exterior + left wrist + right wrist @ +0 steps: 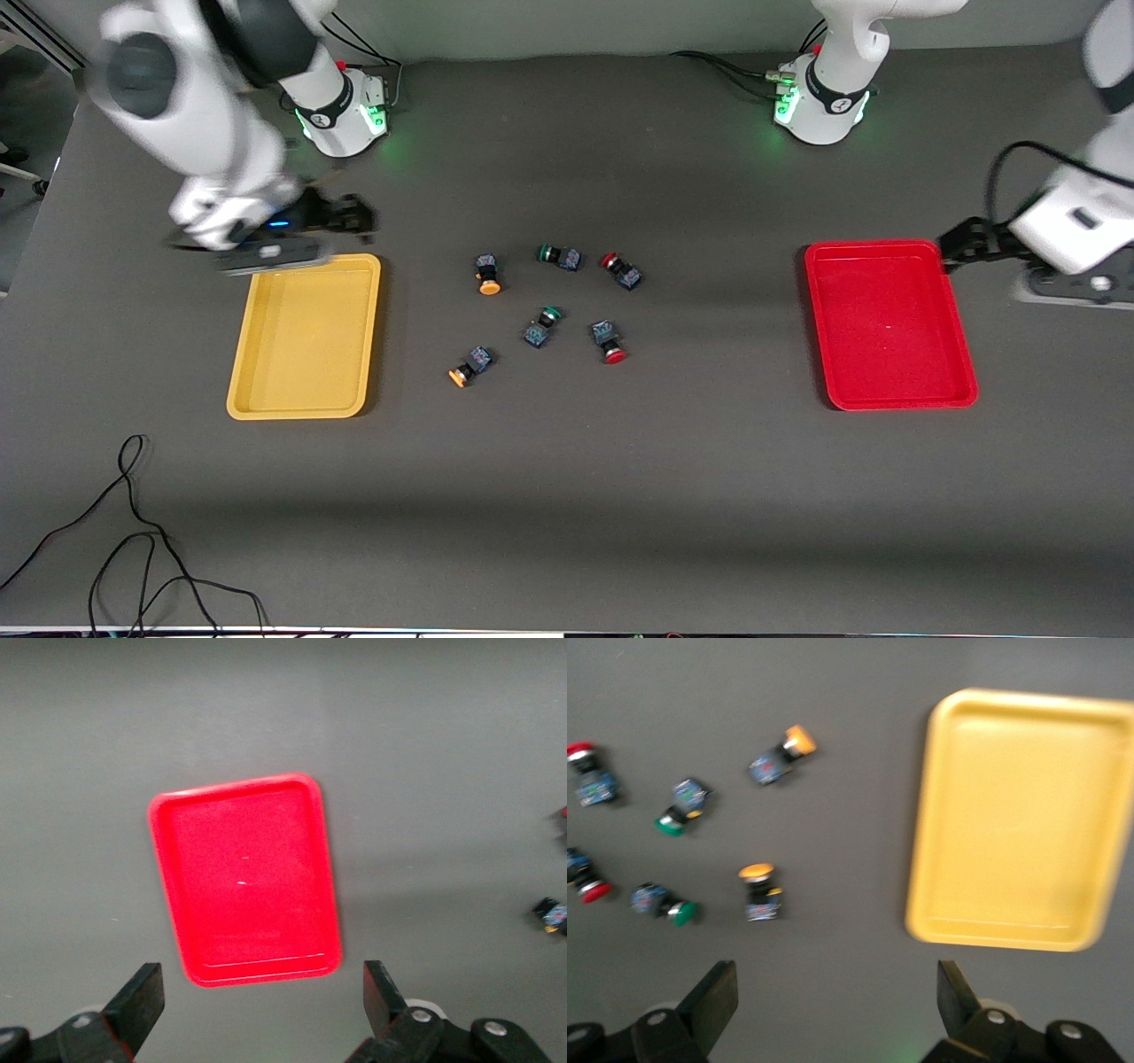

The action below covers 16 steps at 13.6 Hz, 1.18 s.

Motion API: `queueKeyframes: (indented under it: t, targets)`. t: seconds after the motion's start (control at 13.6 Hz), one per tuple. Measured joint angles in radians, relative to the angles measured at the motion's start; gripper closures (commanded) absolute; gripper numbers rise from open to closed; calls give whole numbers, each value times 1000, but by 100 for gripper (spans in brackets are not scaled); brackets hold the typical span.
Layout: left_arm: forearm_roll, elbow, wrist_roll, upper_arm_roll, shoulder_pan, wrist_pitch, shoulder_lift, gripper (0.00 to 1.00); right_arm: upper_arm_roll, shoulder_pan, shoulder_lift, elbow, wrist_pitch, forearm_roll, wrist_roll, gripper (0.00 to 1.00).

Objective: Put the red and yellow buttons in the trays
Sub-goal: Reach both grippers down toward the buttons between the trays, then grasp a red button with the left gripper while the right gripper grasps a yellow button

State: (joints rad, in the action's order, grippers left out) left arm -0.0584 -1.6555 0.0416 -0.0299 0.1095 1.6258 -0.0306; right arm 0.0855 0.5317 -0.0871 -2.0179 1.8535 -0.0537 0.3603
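Grey matte table [620,496] fills the scene, with wide bare room toward the front camera and a loose black cable [133,532] trailing at the right arm's end. Both trays lie empty: the red tray [889,323] at the left arm's end, the yellow tray [306,335] at the right arm's end, well apart, with open strips of table between each and the cluster at mid-table. The left gripper [261,992] hangs with fingers spread, holding nothing, over the table beside the red tray's outer rim. The right gripper [837,992], fingers likewise spread and empty, hovers over the yellow tray's rim nearest the bases. Six switches sit loosely apart: two yellow buttons [487,274] [469,366] on the yellow tray's side, two green-capped switches [559,256] [541,326] between, two red buttons [623,270] [609,341] on the red tray's side.
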Motion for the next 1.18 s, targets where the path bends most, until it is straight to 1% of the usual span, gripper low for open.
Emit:
queueKeyframes:
  t: [0.15,0.22,0.37,0.51,0.59,0.66,0.81,0.88,1.03,1.18]
  targets:
    - [0,-7,172,-52,71,20,-43,0,0,114,-1,-122,159,-18,124,0]
    - [-1,-13,269,-66,123,35,-78,0,-1,178,1,-164,217,-18,190,0]
    - [-3,-19,468,-76,234,82,-169,0,-2,273,4,-204,272,-13,258,0]
    - [-3,-30,658,-79,316,152,-265,0,0,290,2,-244,321,17,265,0]
    - [-3,-41,755,-79,347,190,-302,0,6,287,1,-285,379,28,265,0]
    - [-1,-54,842,-79,371,221,-326,0,13,286,2,-339,458,33,265,0]
    - [13,-91,973,-80,405,278,-338,0,17,286,28,-447,635,35,265,0]
    - [16,-119,1040,-80,426,326,-338,0,17,286,67,-483,725,35,265,0]
    - [18,-181,1161,-80,481,428,-340,0,18,286,199,-507,904,35,265,0]
    - [19,-216,1263,-80,533,505,-358,0,18,286,328,-502,1008,35,267,0]
